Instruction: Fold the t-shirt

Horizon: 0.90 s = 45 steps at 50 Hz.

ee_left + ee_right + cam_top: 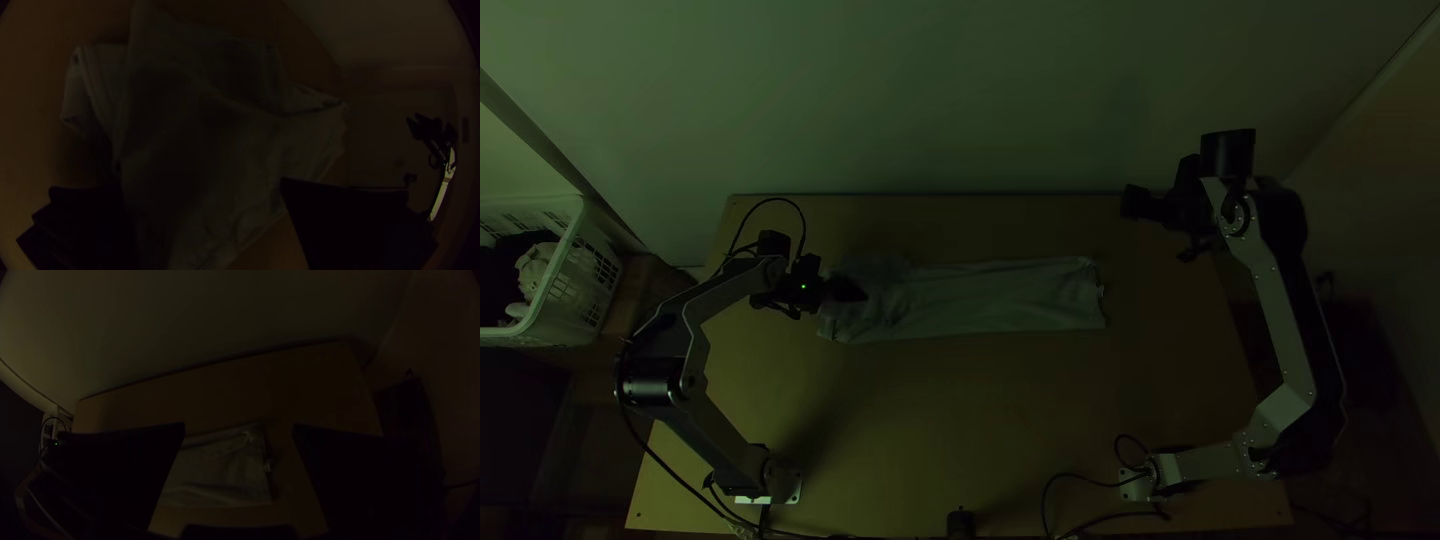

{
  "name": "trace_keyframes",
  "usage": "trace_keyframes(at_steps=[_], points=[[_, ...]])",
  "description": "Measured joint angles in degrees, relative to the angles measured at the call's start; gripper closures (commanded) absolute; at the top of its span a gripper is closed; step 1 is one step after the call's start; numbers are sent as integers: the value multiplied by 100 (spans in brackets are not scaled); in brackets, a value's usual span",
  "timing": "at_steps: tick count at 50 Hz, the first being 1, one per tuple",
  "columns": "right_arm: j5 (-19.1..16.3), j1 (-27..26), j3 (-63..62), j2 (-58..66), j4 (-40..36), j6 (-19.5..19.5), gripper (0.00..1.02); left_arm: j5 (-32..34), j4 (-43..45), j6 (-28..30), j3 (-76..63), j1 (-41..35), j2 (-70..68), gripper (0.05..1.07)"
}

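Note:
The pale t-shirt point(1000, 298) lies as a long narrow folded strip across the table, smooth at its right end and rumpled at its left. My left gripper point(852, 290) is over that rumpled end. In the left wrist view the gripper point(210, 200) stands open, with the bunched, layered cloth point(240, 150) below and between its fingers. My right gripper point(1135, 203) is held up beyond the strip's right end, off the cloth. The right wrist view has this gripper point(239, 432) open, with the shirt's flat end point(225, 470) lying farther down on the table.
A white basket point(575, 275) with cloth in it stands left of the table point(960, 420). A wall point(960, 100) rises behind the table's far edge. Cables point(1080, 485) and a small black object point(961, 523) lie at the near edge.

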Motion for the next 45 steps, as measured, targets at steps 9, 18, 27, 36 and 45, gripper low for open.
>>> trace_keyframes(at_steps=[9, 18, 27, 36, 45], points=[[0, 0, -417, -205, 225, 0, 4, -671, 319, -422, 87, -570, -33, 12], [0, 0, -778, -319, 437, -2, 4, -1462, 363, -503, 131, -918, -114, 85], [0, 0, -1084, -389, 741, 2, 4, -1919, 295, -483, 83, -914, -184, 104], [0, 2, -1596, -531, 1108, 0, 4, -1904, -286, -275, 122, -566, -258, 104], [2, 0, -1947, -592, 1368, 0, 4, -2205, -1040, 168, 297, 251, -365, 104]])
